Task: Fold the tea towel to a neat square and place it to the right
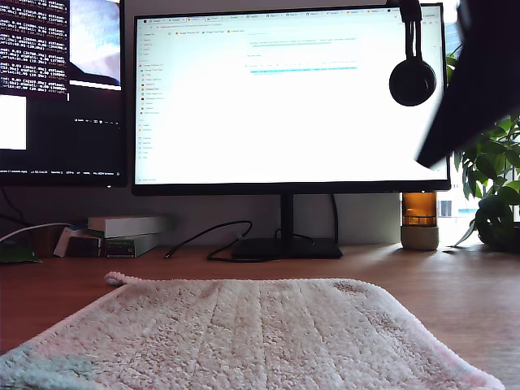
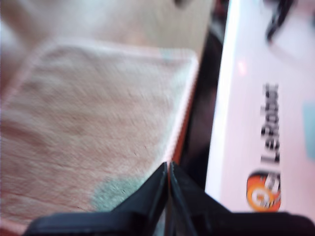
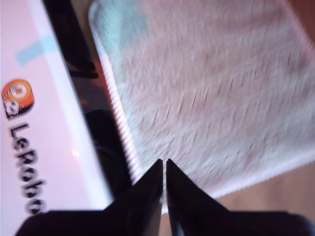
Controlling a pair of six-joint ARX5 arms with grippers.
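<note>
The tea towel (image 1: 244,333) lies spread flat on the wooden desk, off-white and fluffy, with a pale green patch at the exterior view's lower left corner. My first gripper (image 2: 168,169) is shut and hovers over the ribbed edge of the tea towel (image 2: 98,113) beside a green patch, with nothing between its fingers. My second gripper (image 3: 164,164) is also shut, above another corded edge of the tea towel (image 3: 211,88). A dark blurred arm (image 1: 475,73) shows high at the exterior view's right; which arm it is I cannot tell.
A large monitor (image 1: 288,97) with hanging headphones (image 1: 412,80) stands behind the towel. Cables (image 1: 211,240), stacked boxes (image 1: 122,234), an amber jar (image 1: 419,219) and a plant (image 1: 496,187) line the back. A white LeRobot-marked board (image 2: 266,128) (image 3: 29,147) borders the towel.
</note>
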